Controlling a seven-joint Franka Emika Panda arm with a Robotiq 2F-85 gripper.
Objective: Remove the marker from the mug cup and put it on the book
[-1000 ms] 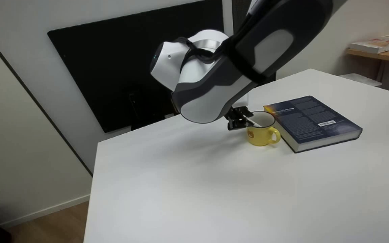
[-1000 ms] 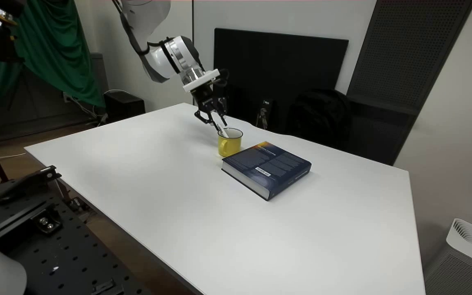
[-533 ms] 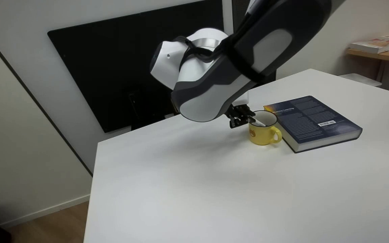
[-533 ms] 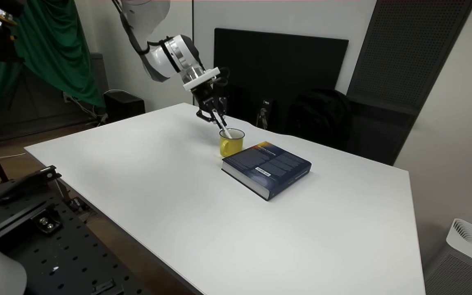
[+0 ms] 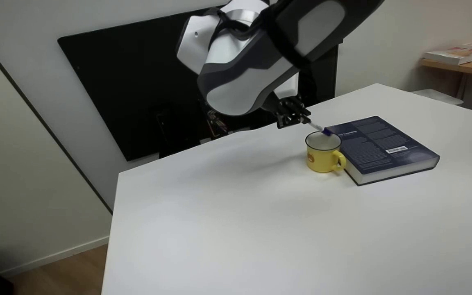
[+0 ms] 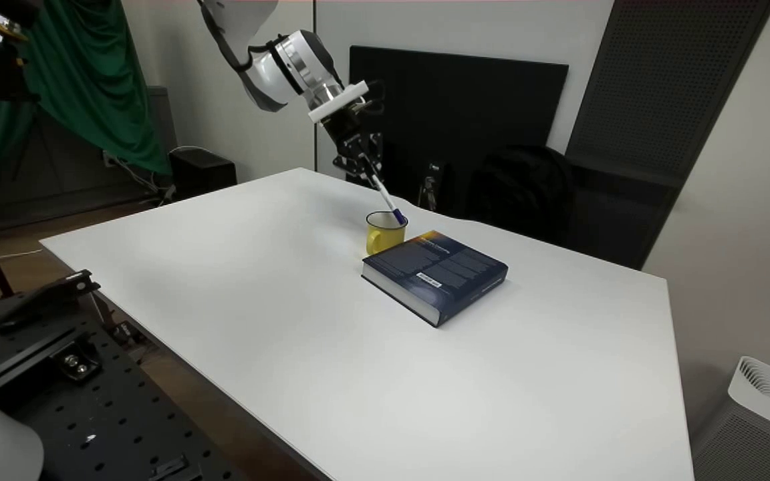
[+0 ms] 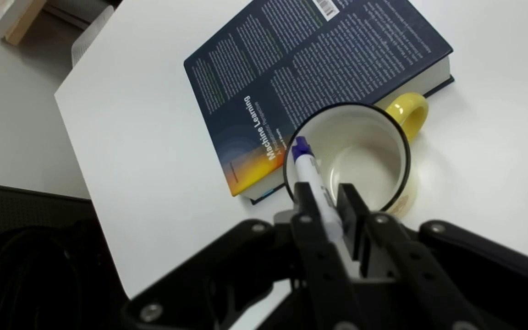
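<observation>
My gripper [image 7: 326,189] is shut on a white marker [image 7: 310,170] with a purple end pointing down and away. In both exterior views the marker [image 5: 316,126] [image 6: 383,190] slants down from the gripper [image 5: 306,118] [image 6: 370,172]. Its purple end is at about the mug's rim level, on the book side; I cannot tell if it touches the rim. The yellow mug [image 5: 320,160] [image 6: 383,238] stands upright, its pale inside [image 7: 369,128] showing in the wrist view. The dark blue book [image 5: 383,143] [image 6: 435,264] [image 7: 255,68] lies flat beside the mug.
The white table [image 5: 228,229] [image 6: 278,294] carries the mug and book. The mug's handle [image 5: 338,160] is close to the book's edge. A black screen [image 5: 158,82] [image 6: 452,100] stands behind the table's back edge.
The fingers have closed on the marker. The gripper has risen and lifted the marker, so its purple end now shows. The mug has shifted slightly toward the book. The book has not moved.
</observation>
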